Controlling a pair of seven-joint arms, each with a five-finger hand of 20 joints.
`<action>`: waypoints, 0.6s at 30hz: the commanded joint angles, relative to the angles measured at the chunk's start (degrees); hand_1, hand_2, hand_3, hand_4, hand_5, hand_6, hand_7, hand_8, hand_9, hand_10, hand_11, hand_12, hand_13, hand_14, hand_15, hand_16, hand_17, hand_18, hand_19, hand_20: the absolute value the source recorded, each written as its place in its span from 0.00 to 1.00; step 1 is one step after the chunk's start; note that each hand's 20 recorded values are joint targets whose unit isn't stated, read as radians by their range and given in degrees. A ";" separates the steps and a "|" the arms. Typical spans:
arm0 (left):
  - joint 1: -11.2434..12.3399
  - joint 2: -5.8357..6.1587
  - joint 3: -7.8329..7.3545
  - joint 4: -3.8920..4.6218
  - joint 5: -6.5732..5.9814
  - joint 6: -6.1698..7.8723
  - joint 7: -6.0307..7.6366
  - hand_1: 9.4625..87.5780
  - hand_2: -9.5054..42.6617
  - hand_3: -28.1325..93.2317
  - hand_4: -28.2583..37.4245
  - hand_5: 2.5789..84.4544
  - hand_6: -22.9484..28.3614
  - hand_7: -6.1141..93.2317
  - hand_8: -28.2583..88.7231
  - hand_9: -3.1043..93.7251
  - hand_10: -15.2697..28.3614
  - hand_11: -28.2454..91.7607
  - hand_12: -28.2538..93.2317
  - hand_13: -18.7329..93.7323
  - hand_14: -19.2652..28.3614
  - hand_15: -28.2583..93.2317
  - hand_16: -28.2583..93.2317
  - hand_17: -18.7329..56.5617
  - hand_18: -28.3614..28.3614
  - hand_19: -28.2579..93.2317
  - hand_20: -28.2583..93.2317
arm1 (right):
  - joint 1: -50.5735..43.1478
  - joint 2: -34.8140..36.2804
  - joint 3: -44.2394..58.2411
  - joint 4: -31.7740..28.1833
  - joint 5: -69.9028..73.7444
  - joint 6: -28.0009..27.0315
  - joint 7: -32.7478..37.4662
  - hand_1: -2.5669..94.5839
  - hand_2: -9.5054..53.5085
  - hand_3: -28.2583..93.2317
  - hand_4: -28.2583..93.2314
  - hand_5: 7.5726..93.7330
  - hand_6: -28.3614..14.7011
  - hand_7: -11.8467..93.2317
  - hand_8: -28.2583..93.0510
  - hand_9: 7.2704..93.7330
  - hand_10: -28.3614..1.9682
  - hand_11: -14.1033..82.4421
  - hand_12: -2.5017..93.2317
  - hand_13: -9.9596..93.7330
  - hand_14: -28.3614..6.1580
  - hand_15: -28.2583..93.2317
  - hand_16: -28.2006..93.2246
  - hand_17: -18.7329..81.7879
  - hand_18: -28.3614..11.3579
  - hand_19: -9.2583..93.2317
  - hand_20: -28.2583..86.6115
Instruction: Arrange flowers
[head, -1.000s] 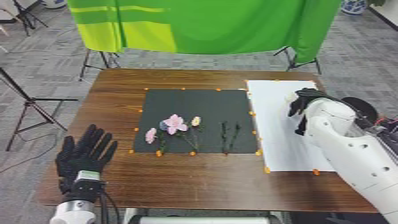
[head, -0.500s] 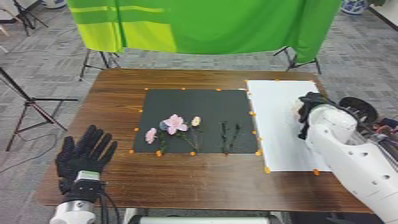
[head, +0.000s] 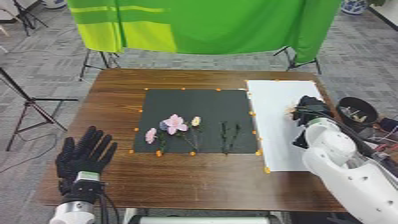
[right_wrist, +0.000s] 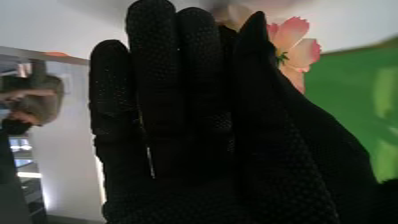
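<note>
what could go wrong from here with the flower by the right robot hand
The flower sits right beside the right robot hand, so its petals might get bent or crushed. The right arm is also close to the black container and could bump it. A low sweep of that hand might drag or crease the white sheet under it.

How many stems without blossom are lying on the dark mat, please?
2. In the head view, the left stem lies right of the pale bud; the right stem lies beside it, nearer the white sheet.
</note>
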 joint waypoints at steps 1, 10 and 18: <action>1.03 -0.76 -0.35 -0.28 -0.22 0.15 -0.88 0.19 0.48 0.81 0.00 0.52 0.64 0.22 0.17 0.42 0.70 0.46 0.35 0.41 0.77 0.61 0.19 0.17 0.80 0.56 0.38 | -4.29 2.13 1.33 -6.54 -5.99 8.49 -1.80 0.58 0.24 0.81 0.00 0.73 0.62 0.27 0.22 0.86 0.50 0.36 0.23 0.82 0.54 0.49 0.43 0.50 0.23 0.76 0.48; 1.16 -0.63 -0.61 -0.38 -0.08 0.25 -0.92 0.19 0.49 0.81 0.00 0.52 0.64 0.21 0.17 0.42 0.70 0.47 0.35 0.41 0.77 0.61 0.19 0.17 0.80 0.57 0.38 | -4.62 2.31 1.22 -10.59 -7.30 10.54 -2.53 0.58 0.25 0.81 0.00 0.74 0.62 0.27 0.22 0.85 0.51 0.33 0.21 0.82 0.54 0.48 0.43 0.50 0.23 0.76 0.48; 0.72 -0.42 -1.24 -0.25 0.18 0.19 -1.08 0.19 0.49 0.81 0.00 0.52 0.64 0.21 0.17 0.42 0.70 0.47 0.35 0.41 0.77 0.61 0.19 0.17 0.80 0.57 0.38 | 1.58 -4.59 -7.07 -10.67 -10.21 9.22 -6.35 0.58 0.24 0.81 0.00 0.74 0.62 0.27 0.22 0.85 0.51 0.33 0.21 0.82 0.55 0.48 0.43 0.50 0.23 0.76 0.48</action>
